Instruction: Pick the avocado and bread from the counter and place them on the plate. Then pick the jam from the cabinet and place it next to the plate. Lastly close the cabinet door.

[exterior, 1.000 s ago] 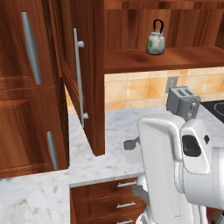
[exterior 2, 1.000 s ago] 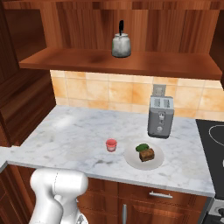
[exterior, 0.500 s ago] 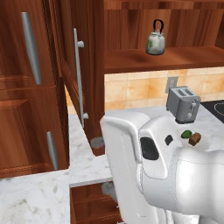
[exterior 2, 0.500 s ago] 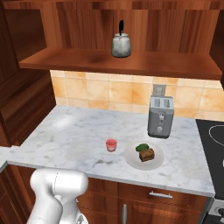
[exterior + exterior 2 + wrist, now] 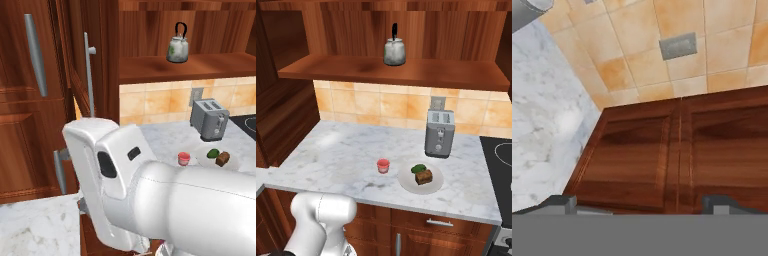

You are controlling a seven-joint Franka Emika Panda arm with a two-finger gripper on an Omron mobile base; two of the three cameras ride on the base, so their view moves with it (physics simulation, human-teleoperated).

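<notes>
Facing the cabinet door (image 5: pixel 662 150) at an angle, the gripper (image 5: pixel 639 202) (fingers spread, nothing held) was seen close to its panels.

Kitchen interior: a wall tiled in orange-beige squares (image 5: pixel 381 105) carrying a grey outlet plate (image 5: pixel 438 102), a reddish-brown wooden shelf (image 5: pixel 396 72) above, a tall wooden unit (image 5: pixel 30 125) with flat silver handles, and a black hob (image 5: pixel 498 160) are recorded.

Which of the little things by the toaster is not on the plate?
The red jam pot. It stands on the bare marble counter beside the plate, while the green avocado and brown bread sit on it.
</notes>
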